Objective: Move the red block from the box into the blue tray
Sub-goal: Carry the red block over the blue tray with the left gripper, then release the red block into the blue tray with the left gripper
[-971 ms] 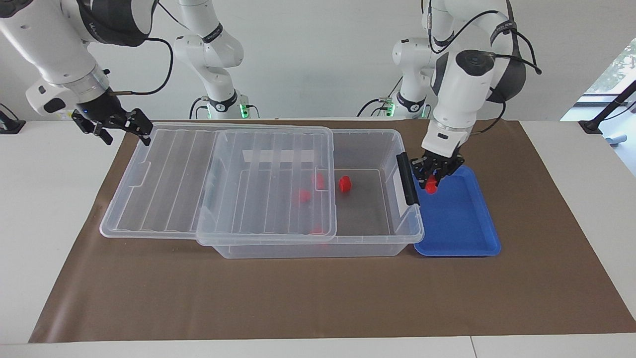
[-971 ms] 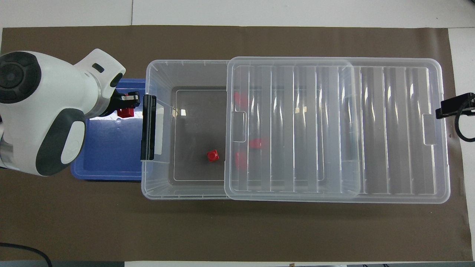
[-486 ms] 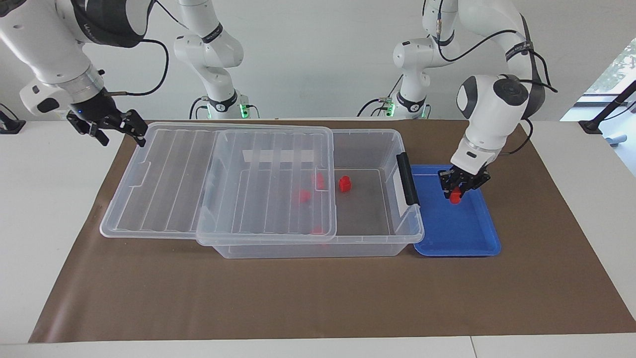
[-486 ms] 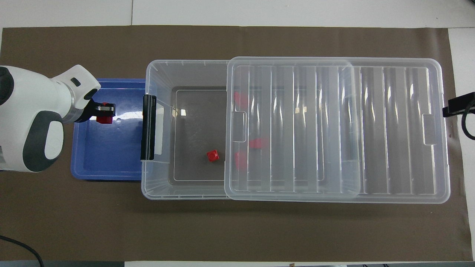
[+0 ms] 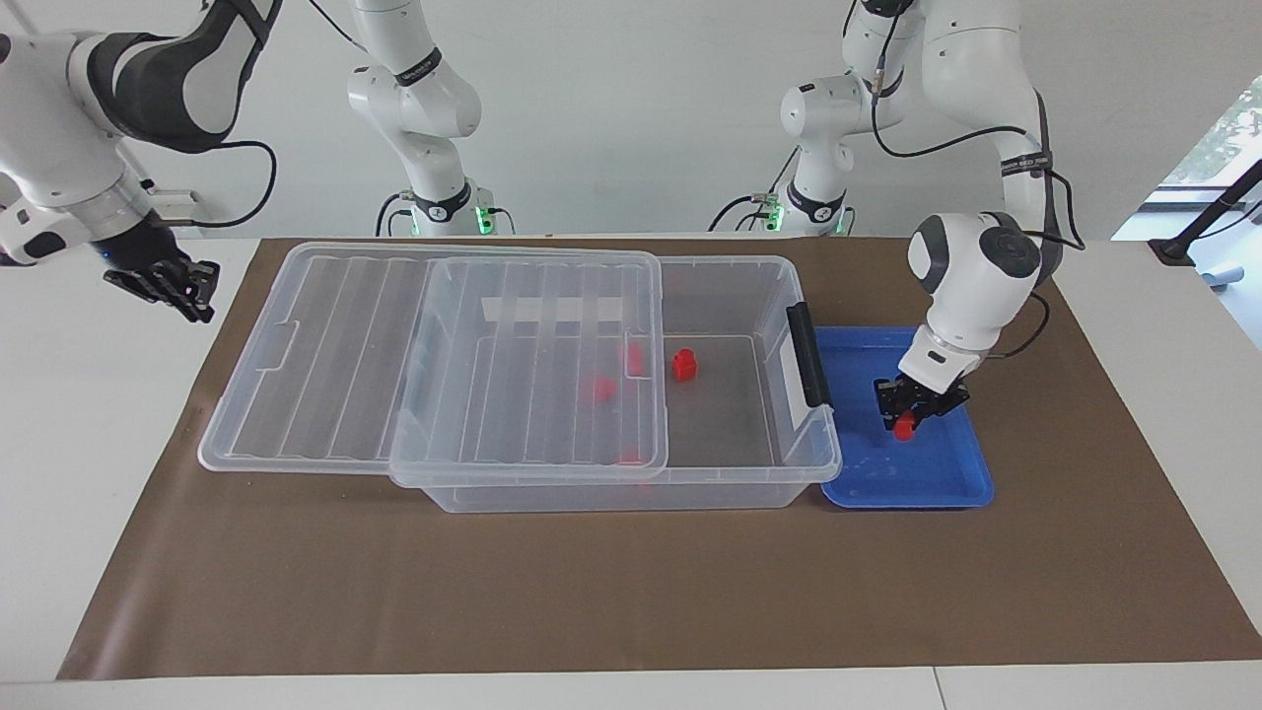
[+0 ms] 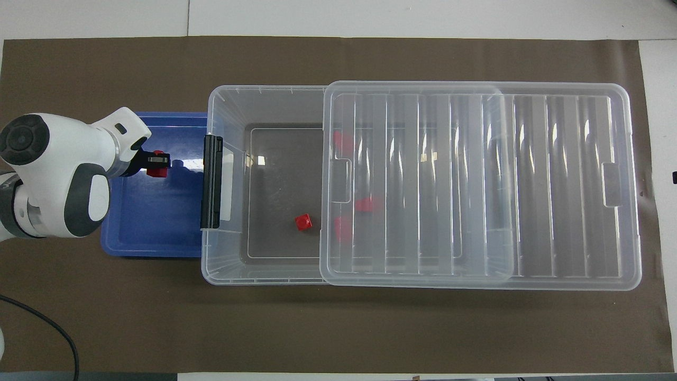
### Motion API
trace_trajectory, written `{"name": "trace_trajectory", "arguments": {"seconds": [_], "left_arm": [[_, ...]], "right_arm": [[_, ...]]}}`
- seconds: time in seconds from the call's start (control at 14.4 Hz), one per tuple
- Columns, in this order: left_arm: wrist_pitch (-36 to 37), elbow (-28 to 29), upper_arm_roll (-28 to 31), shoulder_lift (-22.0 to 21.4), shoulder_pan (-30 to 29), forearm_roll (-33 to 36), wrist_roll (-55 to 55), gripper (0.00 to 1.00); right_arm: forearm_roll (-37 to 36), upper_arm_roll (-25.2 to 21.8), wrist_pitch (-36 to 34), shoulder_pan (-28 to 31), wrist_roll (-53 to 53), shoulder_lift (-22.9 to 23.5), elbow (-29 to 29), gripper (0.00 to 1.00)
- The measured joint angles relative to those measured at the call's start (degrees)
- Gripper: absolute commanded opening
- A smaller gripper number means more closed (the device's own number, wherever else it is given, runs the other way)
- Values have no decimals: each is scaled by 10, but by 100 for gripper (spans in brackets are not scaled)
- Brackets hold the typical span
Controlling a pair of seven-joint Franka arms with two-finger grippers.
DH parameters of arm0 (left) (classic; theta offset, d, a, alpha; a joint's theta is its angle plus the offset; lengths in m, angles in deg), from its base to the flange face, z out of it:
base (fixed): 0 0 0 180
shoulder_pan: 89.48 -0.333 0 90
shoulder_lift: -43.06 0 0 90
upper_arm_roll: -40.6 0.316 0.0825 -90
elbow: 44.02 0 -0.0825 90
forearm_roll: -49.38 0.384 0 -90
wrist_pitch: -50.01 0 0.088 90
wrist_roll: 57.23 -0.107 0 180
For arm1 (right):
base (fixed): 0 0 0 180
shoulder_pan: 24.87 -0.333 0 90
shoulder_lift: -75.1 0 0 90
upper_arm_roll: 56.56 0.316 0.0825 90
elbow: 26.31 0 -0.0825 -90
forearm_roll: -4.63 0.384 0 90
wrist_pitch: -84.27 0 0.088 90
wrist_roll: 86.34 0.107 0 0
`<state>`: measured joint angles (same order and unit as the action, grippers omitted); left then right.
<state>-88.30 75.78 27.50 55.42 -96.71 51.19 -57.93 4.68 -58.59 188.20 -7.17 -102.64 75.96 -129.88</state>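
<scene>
Red block (image 5: 904, 426) is pinched in your left gripper (image 5: 917, 406), low over the blue tray (image 5: 937, 473), right of centre in the facing frame. Whether the block touches the tray floor yet, you can't tell from either view. In the overhead frame it shows at left-centre (image 6: 157, 171), just past the fingertips, over the upper middle of the tray (image 6: 153, 233). It's close to cubic, so no clear long axis; in the facing view it looks slightly taller than wide, with the gripper coming down on its top.

Left arm enters from the left of the overhead frame, wrist angled toward the box (image 6: 232, 264).

Right gripper (image 5: 182, 286) sits at the far left edge of the facing frame, up off the table beside the brown mat (image 5: 631, 592), fingertips nearly together and holding nothing. Only a dark sliver of it shows at the right edge of the overhead frame.

Lid (image 5: 335, 345) lies slid partway off the box, overhanging toward the left of the facing frame. One loose red block (image 5: 684, 365) sits on the uncovered box floor, centre of the frame. Three more show blurred through the lid just left of it (image 5: 599, 388). Black latch (image 5: 810, 355) is on the box end that touches the tray.
</scene>
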Motion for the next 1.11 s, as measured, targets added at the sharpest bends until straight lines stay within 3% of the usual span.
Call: {"name": "trace_trajectory", "arguments": {"seconds": [0.21, 0.28, 0.35, 0.42, 0.83, 1.11], "left_arm": [[-9, 6, 0, 15, -3, 0, -14, 0], [-9, 6, 0, 18, -7, 0, -15, 17], [-9, 6, 1, 20, -9, 0, -16, 54], [-9, 6, 0, 20, -9, 0, -16, 100], [10, -8, -4, 3, -6, 0, -17, 100], [149, -65, -8, -48, 4, 0, -17, 100]], "right_arm": [[0, 2, 18, 0, -2, 15, -7, 0], [0, 3, 25, -1, -2, 17, -11, 0], [0, 3, 37, -1, -2, 17, -18, 0], [0, 3, 53, -1, -2, 17, -27, 0], [1, 7, 82, -4, 1, 17, -57, 0], [3, 7, 86, -31, 40, 17, -65, 0]]}}
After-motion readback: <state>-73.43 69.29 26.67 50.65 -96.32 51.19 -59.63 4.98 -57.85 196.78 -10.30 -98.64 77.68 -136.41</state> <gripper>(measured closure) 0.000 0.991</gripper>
